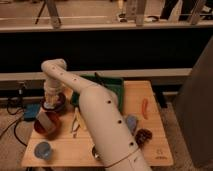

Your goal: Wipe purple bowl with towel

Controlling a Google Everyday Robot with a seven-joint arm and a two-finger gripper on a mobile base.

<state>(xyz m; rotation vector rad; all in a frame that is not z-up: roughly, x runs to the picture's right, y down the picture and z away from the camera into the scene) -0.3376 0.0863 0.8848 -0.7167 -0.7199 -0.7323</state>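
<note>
The purple bowl (60, 103) sits near the left back of the wooden table (150, 150), mostly covered by my arm. My gripper (50, 106) points down at the bowl's left side, at the end of the white arm (100, 115) that reaches across from the front. The pale shape at the wrist just above the bowl is the gripper itself. A beige block-like piece (46, 122) lies just below the gripper, over a red bowl (41, 128).
A green tray (114, 84) stands at the back middle. A blue cup (43, 150) is at the front left, metal tongs (75, 121) beside the arm, a grey-blue object (131, 123), an orange strip (145, 108) and a dark red object (143, 136) on the right.
</note>
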